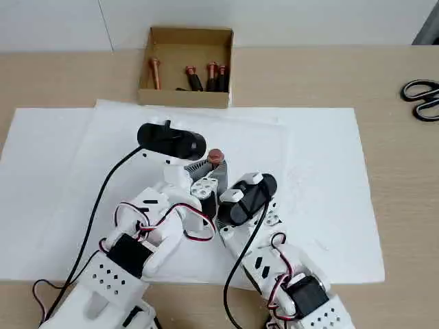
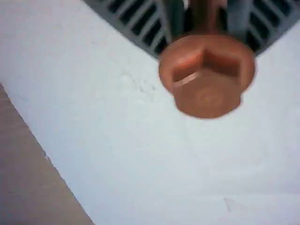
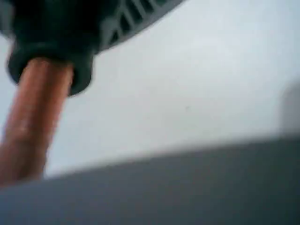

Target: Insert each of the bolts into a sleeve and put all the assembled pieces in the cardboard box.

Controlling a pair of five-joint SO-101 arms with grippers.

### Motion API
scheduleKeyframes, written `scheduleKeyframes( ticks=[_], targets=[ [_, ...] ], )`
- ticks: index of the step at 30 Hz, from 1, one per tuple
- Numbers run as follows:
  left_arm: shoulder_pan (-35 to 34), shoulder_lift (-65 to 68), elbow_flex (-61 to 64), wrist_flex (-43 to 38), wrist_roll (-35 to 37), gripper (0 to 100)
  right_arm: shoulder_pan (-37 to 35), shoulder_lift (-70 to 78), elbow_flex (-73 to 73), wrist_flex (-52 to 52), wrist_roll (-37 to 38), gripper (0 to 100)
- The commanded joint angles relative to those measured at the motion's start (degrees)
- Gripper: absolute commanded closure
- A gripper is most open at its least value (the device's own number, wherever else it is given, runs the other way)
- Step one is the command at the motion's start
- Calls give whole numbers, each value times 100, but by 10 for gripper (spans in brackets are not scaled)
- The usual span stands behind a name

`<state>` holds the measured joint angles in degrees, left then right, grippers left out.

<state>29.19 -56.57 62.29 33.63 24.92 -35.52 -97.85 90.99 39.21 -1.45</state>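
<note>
- Left gripper [image 2: 206,16]: pinching the bolt [image 2: 206,77] by its shank just behind the copper hexagonal head; ribbed grey fingers [image 2: 131,21] lie either side of the shank; the head faces the left wrist camera.
- Right gripper [image 1: 219,179]: close against the left gripper at the middle of the white paper sheet [image 1: 322,171]; whether it is spread or pinching cannot be told.
- Sleeve [image 3: 47,51]: black, seated around the bolt's copper shank, which runs out of its open end; seen in the right wrist view, held clear above the sheet.
- Bolt in the high view: its copper head shows between the two arms' front ends, on the side toward the cardboard box [image 1: 185,99] but well apart from it.
- Cardboard box: open-topped, on the bare surface [image 1: 384,75] just beyond the far edge of the sheet; inside, three assembled pieces [image 1: 209,77] with copper heads and black sleeves lie side by side toward one wall; a fourth copper bolt [image 1: 156,72] lies near the opposite wall, its sleeve too small to make out.
- Scissors [image 1: 422,98]: black-handled, on the wooden surface, well apart from the arms.
</note>
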Motion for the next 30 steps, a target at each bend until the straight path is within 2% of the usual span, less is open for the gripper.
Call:
scheduleKeyframes(
  ticks=[1, 14, 30],
  targets=[
    [0, -79, 4, -18, -290, 994, 13, -127, -114, -119, -62, 995],
    [9, -88, -40, 888, -457, 994, 22, -127, -114, -119, -62, 995],
    [193, -88, -4, 923, -466, 994, 22, -136, -105, -119, -62, 995]
  ],
)
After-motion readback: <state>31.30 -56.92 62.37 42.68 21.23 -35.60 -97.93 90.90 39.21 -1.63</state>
